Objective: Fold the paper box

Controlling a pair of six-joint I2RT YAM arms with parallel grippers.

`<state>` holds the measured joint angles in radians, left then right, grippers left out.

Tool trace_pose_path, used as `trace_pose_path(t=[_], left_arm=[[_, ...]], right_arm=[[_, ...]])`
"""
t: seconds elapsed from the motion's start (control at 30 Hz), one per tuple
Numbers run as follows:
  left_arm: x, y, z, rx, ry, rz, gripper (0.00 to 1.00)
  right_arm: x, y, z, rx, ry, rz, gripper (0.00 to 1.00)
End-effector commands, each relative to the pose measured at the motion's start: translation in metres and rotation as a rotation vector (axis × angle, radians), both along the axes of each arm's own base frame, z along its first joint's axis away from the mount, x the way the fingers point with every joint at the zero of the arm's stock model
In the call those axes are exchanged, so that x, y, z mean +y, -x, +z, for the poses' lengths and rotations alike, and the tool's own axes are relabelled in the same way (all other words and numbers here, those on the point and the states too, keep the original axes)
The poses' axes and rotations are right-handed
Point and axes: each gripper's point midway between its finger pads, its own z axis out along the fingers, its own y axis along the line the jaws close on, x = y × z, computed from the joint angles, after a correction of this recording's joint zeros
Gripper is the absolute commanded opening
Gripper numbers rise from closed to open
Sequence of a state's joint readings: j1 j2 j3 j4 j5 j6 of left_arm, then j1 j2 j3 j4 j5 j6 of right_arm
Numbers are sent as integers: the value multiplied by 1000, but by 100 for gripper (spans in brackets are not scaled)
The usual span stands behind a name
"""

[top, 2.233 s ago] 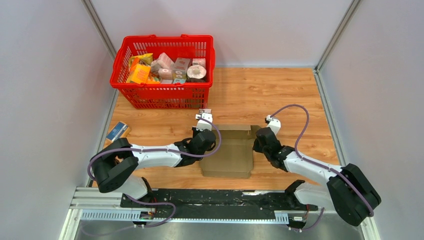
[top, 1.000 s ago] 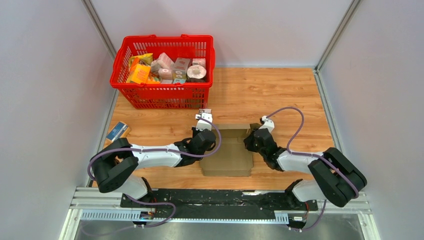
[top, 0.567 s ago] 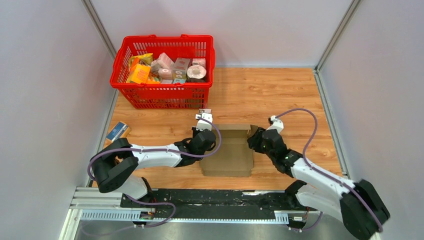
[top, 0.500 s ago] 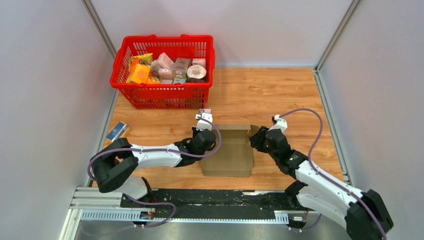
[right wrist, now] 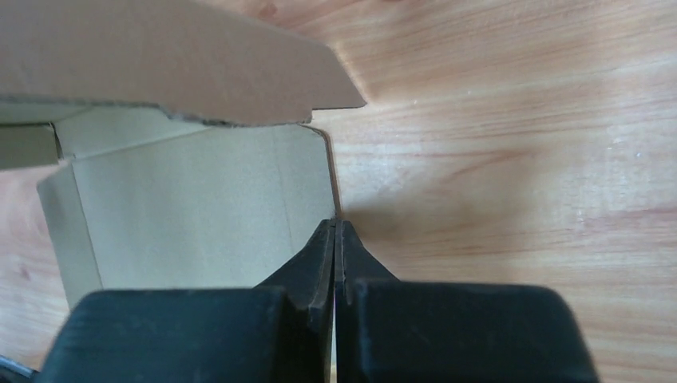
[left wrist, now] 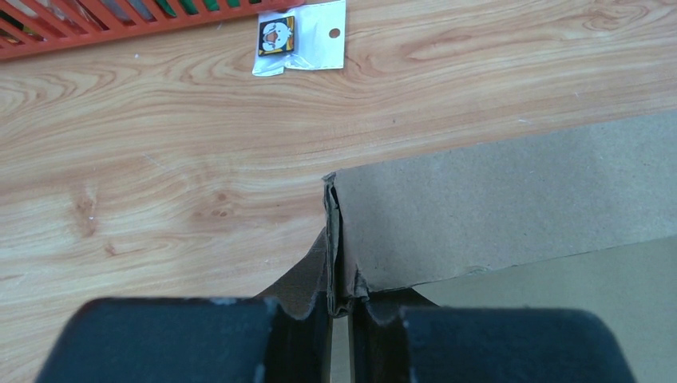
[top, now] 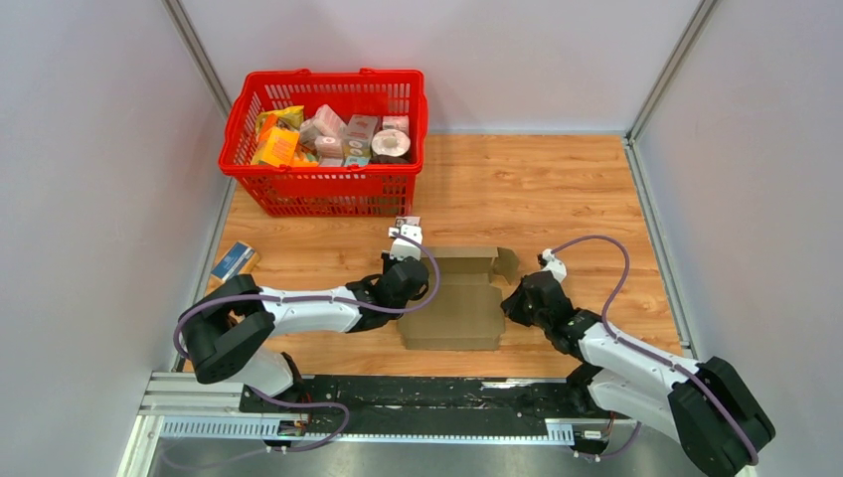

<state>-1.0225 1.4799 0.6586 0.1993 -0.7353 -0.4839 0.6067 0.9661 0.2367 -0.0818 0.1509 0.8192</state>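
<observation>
The paper box (top: 459, 310) is plain brown cardboard, partly folded, lying on the wooden table between my arms. My left gripper (top: 402, 288) is shut on the box's raised left wall; in the left wrist view the fingertips (left wrist: 341, 307) pinch the doubled cardboard edge (left wrist: 334, 239). My right gripper (top: 513, 303) is at the box's right edge. In the right wrist view its jaws (right wrist: 337, 231) are closed with the tips touching the edge of a flat panel (right wrist: 199, 199), and no cardboard shows between them. A loose flap (top: 507, 263) sticks out at the back right corner.
A red basket (top: 323, 191) full of groceries stands at the back left. A small blue-and-tan packet (top: 234, 261) lies by the left wall. A small white packet (top: 408, 223) lies between basket and box, also in the left wrist view (left wrist: 299, 36). Grey walls enclose the table.
My right gripper has left the back right flap and moved nearer along the box's right edge. The flap now stands free. The left gripper has not moved.
</observation>
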Motion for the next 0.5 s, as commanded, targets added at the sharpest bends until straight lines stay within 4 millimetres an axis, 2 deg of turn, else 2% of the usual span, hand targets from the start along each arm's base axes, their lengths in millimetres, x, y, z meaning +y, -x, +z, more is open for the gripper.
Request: trace_pose_path(t=[0.0, 0.1, 0.13, 0.17, 0.2, 0.27, 0.3, 0.37, 0.4, 0.47], left_arm=[[-6, 2, 13, -24, 49, -19, 0], [-6, 2, 14, -27, 54, -19, 0], [-6, 2, 14, -29, 56, -19, 0], [-6, 2, 14, -28, 57, -20, 0], [-6, 2, 13, -27, 57, -21, 0], [-6, 2, 14, -28, 56, -20, 0], [-6, 2, 15, -29, 57, -20, 0], [-5, 3, 15, -31, 62, -22, 0], [-5, 3, 15, -32, 66, -21, 0], [-5, 3, 14, -32, 67, -22, 0]], right_arm=[[-12, 7, -21, 54, 15, -92, 1], [-17, 3, -8, 19, 45, -82, 7], [-28, 3, -6, 14, 95, -103, 11], [-27, -3, 7, -31, 69, -119, 21], [-25, -4, 11, -56, 61, -102, 30], [-29, -11, 26, -113, 54, -127, 36], [-31, -17, 37, -138, 61, -145, 49], [-36, -24, 52, -188, 125, -124, 59], [-33, -31, 67, -223, 131, -107, 61], [-29, -38, 75, -251, 170, -51, 61]])
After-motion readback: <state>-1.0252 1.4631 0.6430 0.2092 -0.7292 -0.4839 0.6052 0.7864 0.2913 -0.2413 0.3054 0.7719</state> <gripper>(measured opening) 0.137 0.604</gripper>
